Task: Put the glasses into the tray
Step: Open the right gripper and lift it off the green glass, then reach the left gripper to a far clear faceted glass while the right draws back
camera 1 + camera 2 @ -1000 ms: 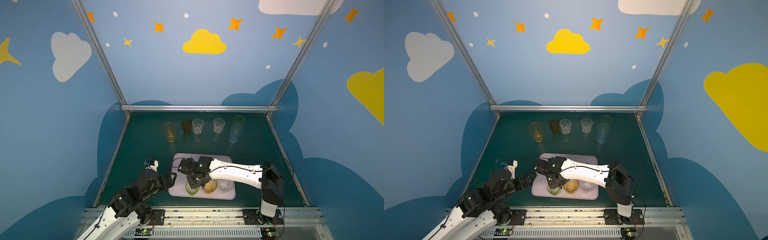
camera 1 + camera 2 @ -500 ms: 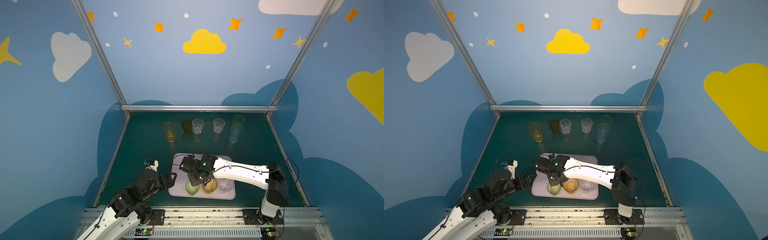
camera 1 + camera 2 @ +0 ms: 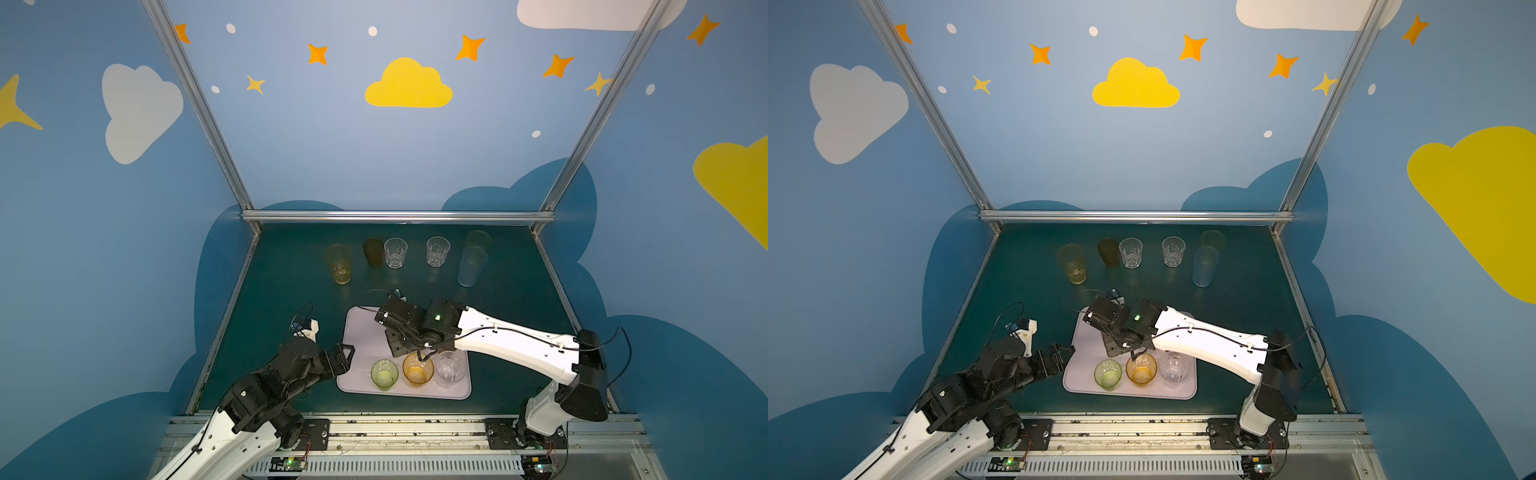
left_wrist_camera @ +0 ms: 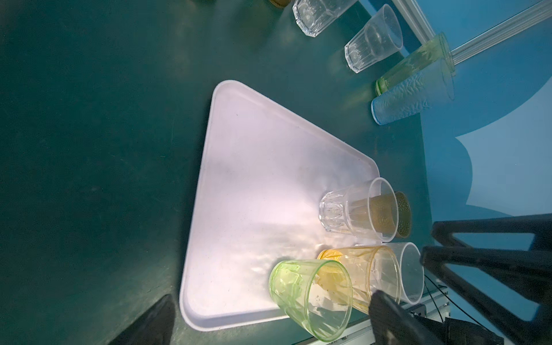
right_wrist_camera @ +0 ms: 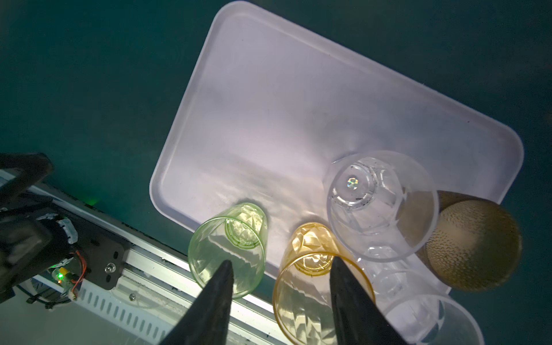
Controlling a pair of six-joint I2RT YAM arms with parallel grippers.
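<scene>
Top vs wrist views: in both top views the right arm point(image 3: 511, 345) covers the tray's back-right part. So only 3 glasses show in the tray point(image 3: 361, 332): short green point(image 3: 384, 374), amber point(image 3: 417, 369) & clear point(image 3: 450, 366), in a row along its front rim.

Wrist views add what the arm hides: a 2nd clear glass point(image 5: 379, 206) upright in the tray just behind that row, & a brown dimpled glass point(image 5: 475, 248) at the tray's right rim. Can't tell if the brown one is inside the rim or just off it.

The whole back row shows in top views only: tall yellow point(image 3: 338, 264), dark olive point(image 3: 373, 251), 2 clear point(image 3: 395, 252) point(image 3: 437, 251), tall green point(image 3: 478, 240), pale blue point(image 3: 471, 266). All stand near the table point(image 3: 291, 270) back edge, well apart from the tray. Left wrist view catches only the row's right part.

Tray lies near the table's front edge, approx mid-width.

Right claw point(image 5: 280, 263): jaws apart, nothing btwn them. One tip is over the short green's rim, the other over the amber's; contact can't be told.

Left claw point(image 3: 347, 359): spread wide, empty, over bare table just beside the tray's left rim, toward its front-left corner. It faces the glasses in the tray; short green is nearest.
</scene>
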